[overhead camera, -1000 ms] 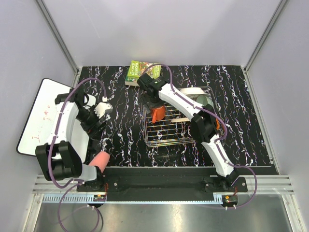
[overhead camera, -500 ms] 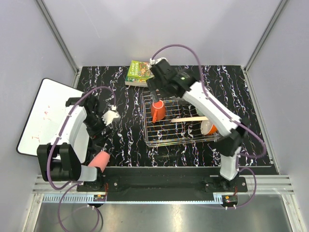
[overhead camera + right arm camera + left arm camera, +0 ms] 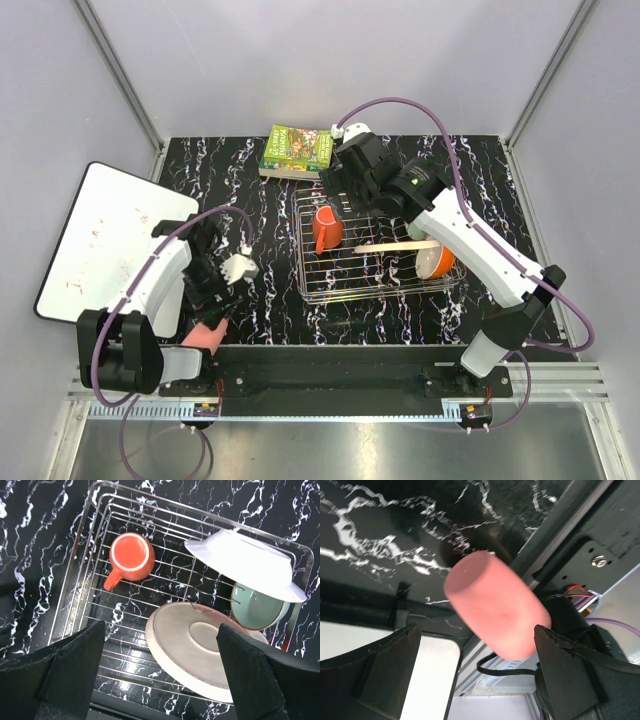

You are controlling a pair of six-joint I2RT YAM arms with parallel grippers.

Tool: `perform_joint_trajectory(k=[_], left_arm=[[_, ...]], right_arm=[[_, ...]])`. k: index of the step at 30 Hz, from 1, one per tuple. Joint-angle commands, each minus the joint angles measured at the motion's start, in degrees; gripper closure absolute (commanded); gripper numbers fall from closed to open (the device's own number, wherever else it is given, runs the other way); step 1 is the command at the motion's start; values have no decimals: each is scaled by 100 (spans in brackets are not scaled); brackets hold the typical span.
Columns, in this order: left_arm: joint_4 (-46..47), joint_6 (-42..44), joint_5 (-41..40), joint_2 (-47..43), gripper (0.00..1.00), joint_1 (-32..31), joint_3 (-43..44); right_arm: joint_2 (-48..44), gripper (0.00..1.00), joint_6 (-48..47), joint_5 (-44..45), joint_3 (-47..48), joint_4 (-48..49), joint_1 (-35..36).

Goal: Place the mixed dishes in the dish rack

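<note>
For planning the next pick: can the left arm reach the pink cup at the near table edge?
Probably yes. The left tool hangs right over the pink cup, jaws open on either side of it, and nothing stands between.

Dish rack: one, right of centre on the tabletop; cups: two; an orange-red cup in the rack's far-left corner; a pink cup on its side at the tabletop's near edge, toward the left corner; plates: two, both in the rack; a white plate; a cream plate; bowls: two, both at the rack's right end; a pale green bowl; an orange-sided bowl; dishes in all: six, five of them in the rack; green book: one, at the far edge; white board: one, beyond the left edge.
</note>
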Motion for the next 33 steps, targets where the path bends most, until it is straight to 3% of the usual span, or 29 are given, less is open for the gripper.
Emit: perform_joint_trajectory(k=[1, 3, 7, 9, 12, 30, 33], left_arm=[[-1101, -236, 360, 174, 1, -153, -71], [-1014, -289, 396, 270, 1, -171, -116], [-855, -342, 414, 367, 10, -171, -177], [-768, -412, 431, 420, 3, -171, -169], [-697, -526, 457, 578, 1, -197, -177], [375, -1721, 44, 1149, 1, -267, -511], [490, -1950, -17, 1264, 8, -364, -502]], right_arm=[[-89, 0, 27, 79, -85, 199, 33], [-89, 0, 9, 131, -94, 200, 33], [-107, 0, -17, 166, -76, 191, 33], [-116, 0, -17, 201, -67, 164, 33], [-98, 0, -35, 272, -32, 147, 33], [-204, 0, -17, 316, -138, 111, 41], [-221, 0, -9, 342, -103, 120, 33]])
